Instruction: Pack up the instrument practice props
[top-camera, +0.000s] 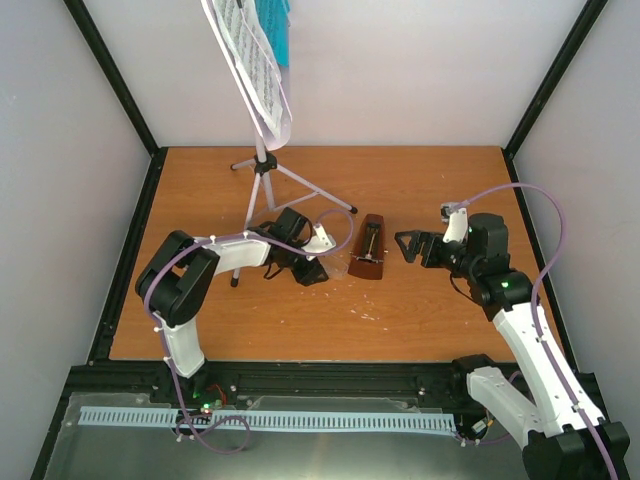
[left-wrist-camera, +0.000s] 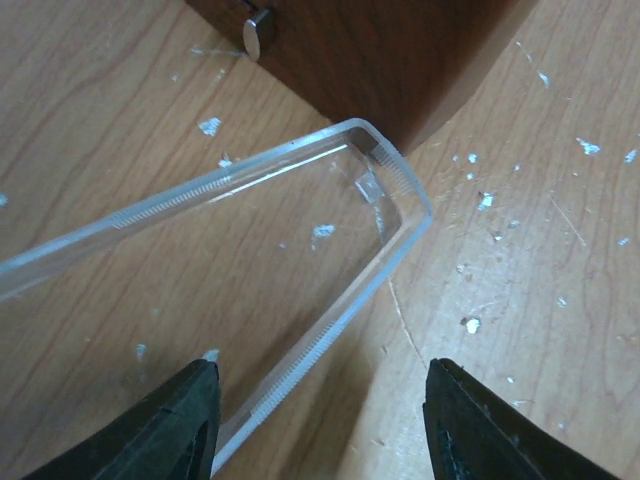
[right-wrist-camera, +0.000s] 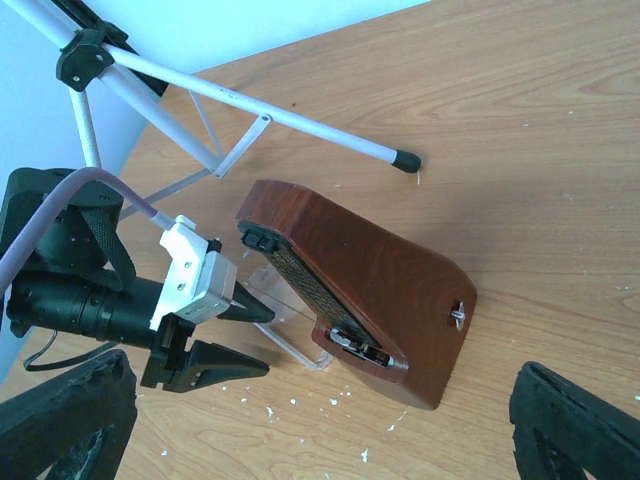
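The brown pyramid metronome (top-camera: 370, 248) stands mid-table with its front uncovered; it also shows in the right wrist view (right-wrist-camera: 385, 280). Its clear cover (left-wrist-camera: 300, 210) lies flat on the table just left of it. My left gripper (left-wrist-camera: 320, 425) is open, its fingers (left-wrist-camera: 180, 425) straddling the cover's near edge; in the top view it (top-camera: 322, 266) is low over the cover. My right gripper (top-camera: 408, 245) is open and empty just right of the metronome. The silver-white tripod music stand (top-camera: 262, 180) stands at the back, holding white sheet music (top-camera: 255, 70) and a teal booklet (top-camera: 280, 35).
The stand's legs (right-wrist-camera: 250, 100) spread across the wooden table (top-camera: 420, 320) behind the metronome and my left arm. White walls with black frame posts close in the back and sides. Small white flecks dot the wood near the cover.
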